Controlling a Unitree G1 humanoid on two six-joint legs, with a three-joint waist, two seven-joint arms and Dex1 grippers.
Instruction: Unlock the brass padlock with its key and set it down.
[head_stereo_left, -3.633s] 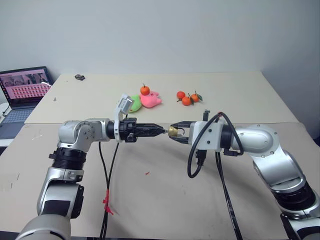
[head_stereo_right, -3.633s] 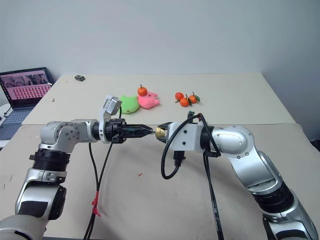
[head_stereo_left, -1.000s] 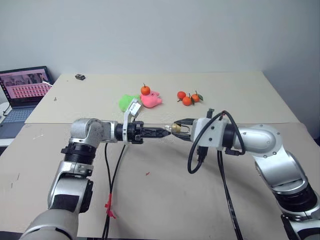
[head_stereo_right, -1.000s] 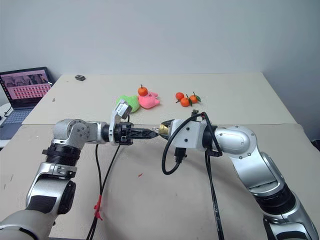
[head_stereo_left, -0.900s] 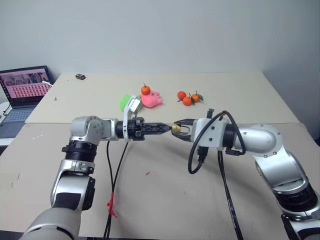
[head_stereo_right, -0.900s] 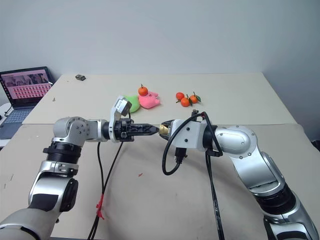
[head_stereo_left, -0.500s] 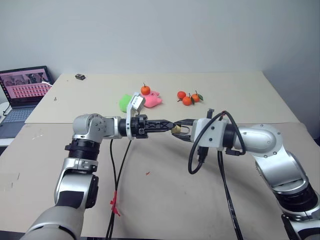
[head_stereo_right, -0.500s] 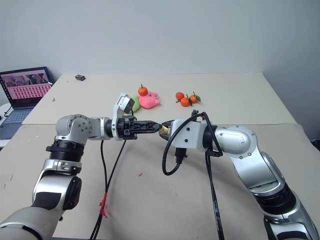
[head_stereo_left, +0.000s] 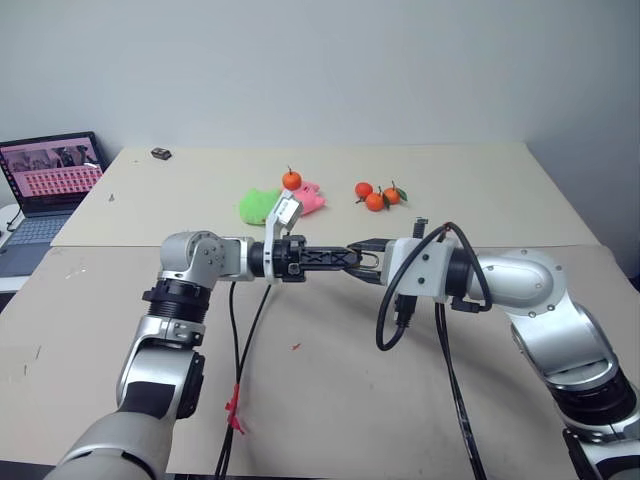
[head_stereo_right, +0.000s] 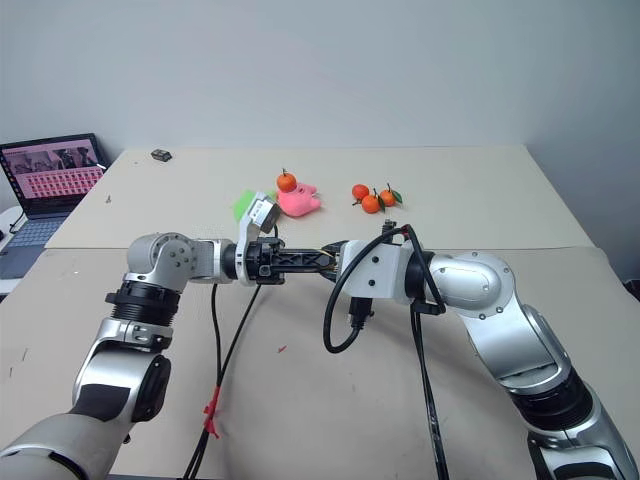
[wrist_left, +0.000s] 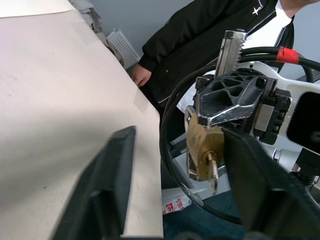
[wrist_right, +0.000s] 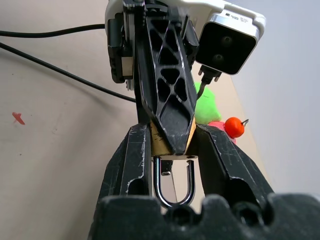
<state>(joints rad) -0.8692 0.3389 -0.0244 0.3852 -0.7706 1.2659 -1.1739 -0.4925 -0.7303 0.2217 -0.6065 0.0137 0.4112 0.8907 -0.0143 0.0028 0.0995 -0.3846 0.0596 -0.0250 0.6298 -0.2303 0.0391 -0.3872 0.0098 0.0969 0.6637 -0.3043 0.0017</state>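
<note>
My right gripper (head_stereo_left: 356, 258) is shut on the brass padlock (wrist_left: 201, 147) and holds it in the air over the table's middle. The right wrist view shows the silver shackle (wrist_right: 173, 186) between that gripper's two fingers (wrist_right: 136, 160). The small silver key (wrist_left: 213, 175) sticks out of the lock's end. My left gripper (head_stereo_left: 347, 257) reaches in level from the left and is open. Its fingers (wrist_left: 112, 180) stand on either side of the padlock and key with a gap showing. From the head views the left fingers hide most of the lock.
Behind the arms lie a green toy (head_stereo_left: 256, 205), a pink toy (head_stereo_left: 311, 198) and four oranges (head_stereo_left: 375, 200). A laptop (head_stereo_left: 45, 185) sits at the far left, a small dark object (head_stereo_left: 159, 153) at the back edge. Black cables (head_stereo_left: 385, 320) hang from both wrists. A person in a black jacket (wrist_left: 210, 35) stands nearby.
My left gripper has slid right, from just short of the padlock to having its fingers around the lock's key end. The right gripper and padlock have stayed put.
</note>
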